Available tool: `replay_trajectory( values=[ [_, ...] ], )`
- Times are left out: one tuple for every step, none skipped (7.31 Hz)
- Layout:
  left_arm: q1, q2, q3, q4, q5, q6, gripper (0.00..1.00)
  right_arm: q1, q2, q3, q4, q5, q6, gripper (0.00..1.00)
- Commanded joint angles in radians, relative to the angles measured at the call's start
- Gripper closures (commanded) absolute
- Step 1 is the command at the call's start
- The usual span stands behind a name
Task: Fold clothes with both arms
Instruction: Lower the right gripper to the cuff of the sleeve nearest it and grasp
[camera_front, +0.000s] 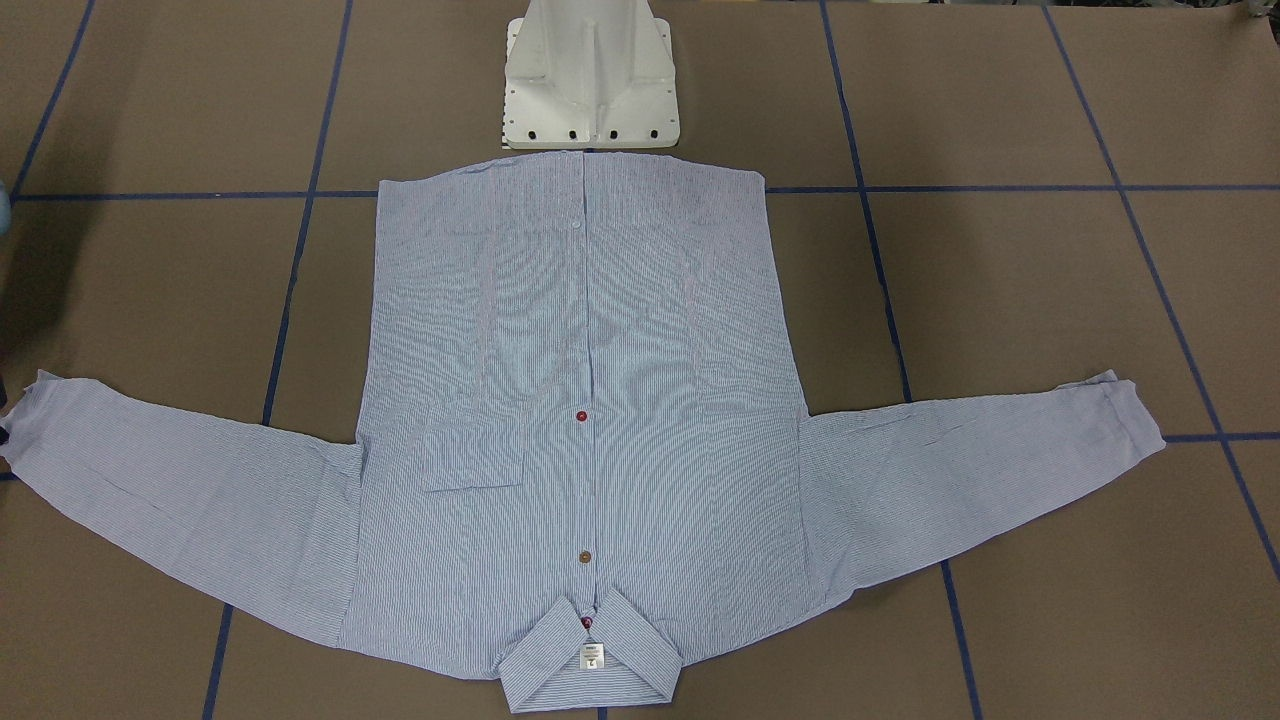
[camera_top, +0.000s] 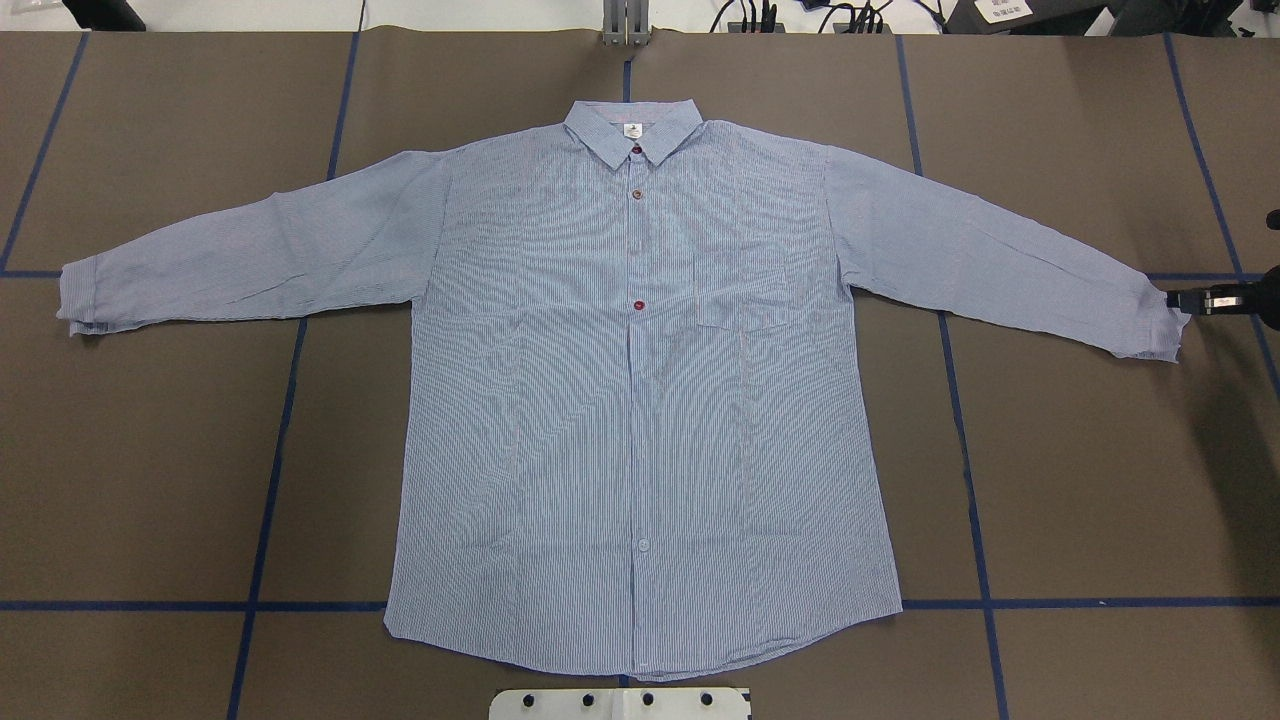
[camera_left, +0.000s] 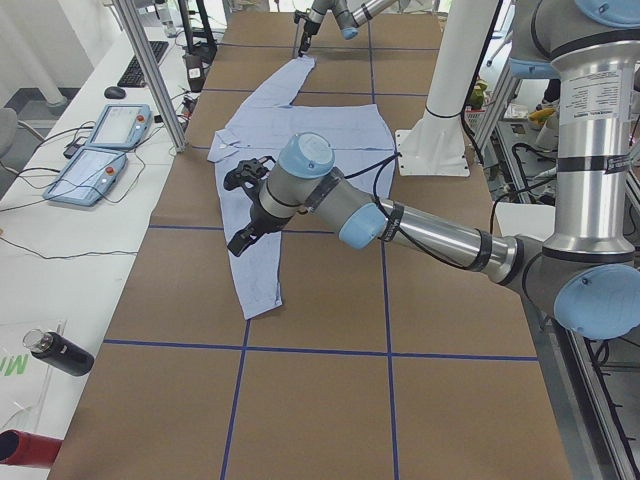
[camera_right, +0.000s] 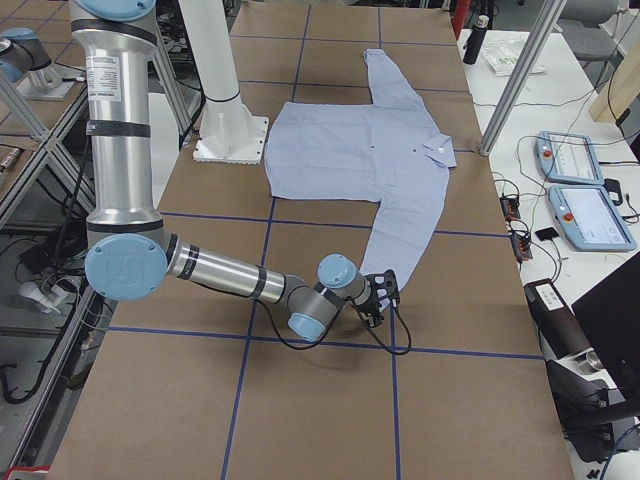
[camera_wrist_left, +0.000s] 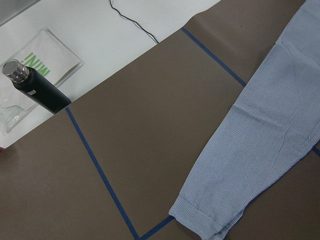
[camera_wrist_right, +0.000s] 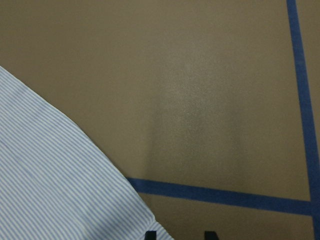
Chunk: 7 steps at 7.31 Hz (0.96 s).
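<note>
We see the shirt (camera_top: 640, 400) spread flat on the brown table (camera_top: 150, 450), buttoned and front up. In the overhead view its collar (camera_top: 632, 135) is at 12 o'clock, its hem is at 6 o'clock near the white base (camera_top: 620, 703), and its sleeves reach toward 9 and 3 o'clock.

At 3 o'clock the right gripper (camera_top: 1190, 299) sits low at the end of the right cuff (camera_top: 1150, 320). Its fingers (camera_wrist_right: 210, 236) are spread apart. The cuff's corner lies just beside one fingertip, and its cloth reaches in between the two fingers.

The left gripper (camera_left: 240, 207) hangs above the other sleeve; its fingers are parted. Its wrist camera shows the left cuff (camera_wrist_left: 200, 217) at 5 o'clock and a dark bottle (camera_wrist_left: 37, 87) at 10 o'clock.
</note>
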Motion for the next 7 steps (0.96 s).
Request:
replay_trajectory(
  values=[
    [0.0,0.0,0.0,0.0,0.0,0.0,0.0,-0.003,0.0,-0.001,0.0,-0.002,0.001,0.56],
    [0.0,0.0,0.0,0.0,0.0,0.0,0.0,-0.005,0.0,-0.001,0.003,-0.002,0.001,0.58],
    [0.0,0.002,0.0,0.0,0.0,0.0,0.0,-0.005,0.0,0.0,0.003,-0.002,0.001,0.65],
    [0.0,0.002,0.0,0.0,0.0,0.0,0.0,-0.006,0.0,0.002,0.005,-0.001,0.036,0.83],
    [0.0,0.002,0.0,0.0,0.0,0.0,0.0,-0.015,0.0,0.005,0.008,-0.001,0.061,0.91],
    [0.0,0.002,0.0,0.0,0.0,0.0,0.0,-0.02,-0.004,0.005,0.012,-0.001,0.061,0.91],
    [0.0,0.002,0.001,0.0,0.0,0.0,0.0,-0.02,-0.009,0.012,0.012,-0.001,0.062,1.0]
  ],
)
